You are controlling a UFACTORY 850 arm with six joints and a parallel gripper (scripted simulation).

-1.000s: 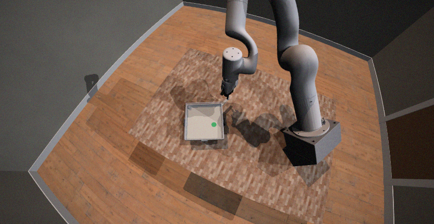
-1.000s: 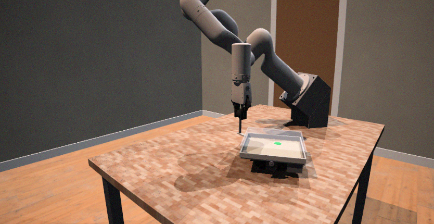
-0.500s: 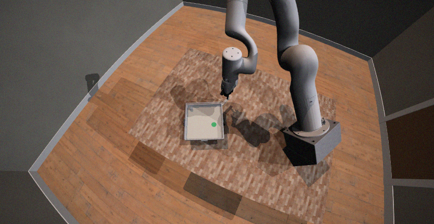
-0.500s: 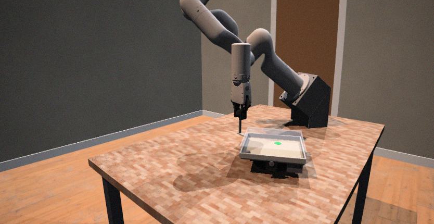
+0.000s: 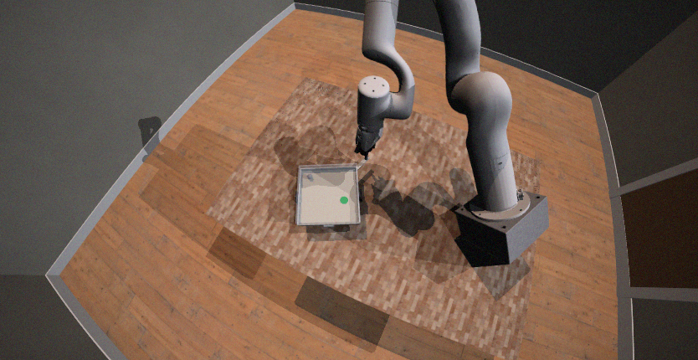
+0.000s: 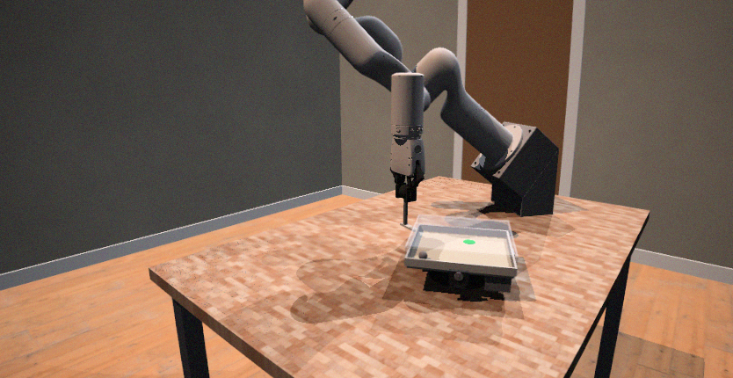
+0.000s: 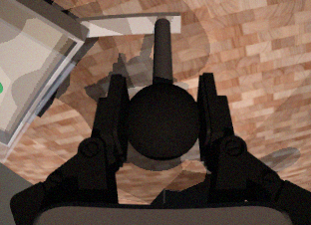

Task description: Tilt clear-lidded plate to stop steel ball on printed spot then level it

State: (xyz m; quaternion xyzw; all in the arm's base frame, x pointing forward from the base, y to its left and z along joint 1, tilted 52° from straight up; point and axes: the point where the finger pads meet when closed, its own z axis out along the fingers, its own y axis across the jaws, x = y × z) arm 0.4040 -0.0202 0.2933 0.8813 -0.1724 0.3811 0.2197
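The clear-lidded plate (image 5: 328, 194) is a square grey-rimmed tray on a dark pivot base (image 6: 461, 281) in the middle of the table. The steel ball (image 5: 310, 177) lies in one corner of the plate; in the exterior view it is in the near left corner (image 6: 423, 254). The green printed spot (image 5: 343, 200) is well apart from the ball, towards the opposite side (image 6: 468, 242). A thin dark handle rod (image 6: 405, 212) stands on a tab at the plate's far corner. My gripper (image 7: 162, 91) points straight down and is shut on the handle's round knob (image 7: 162, 120).
The robot's base block (image 5: 503, 233) stands on the table to the right of the plate. The table edge (image 6: 635, 236) runs well away from the plate's right side. A door (image 6: 518, 61) is in the back wall.
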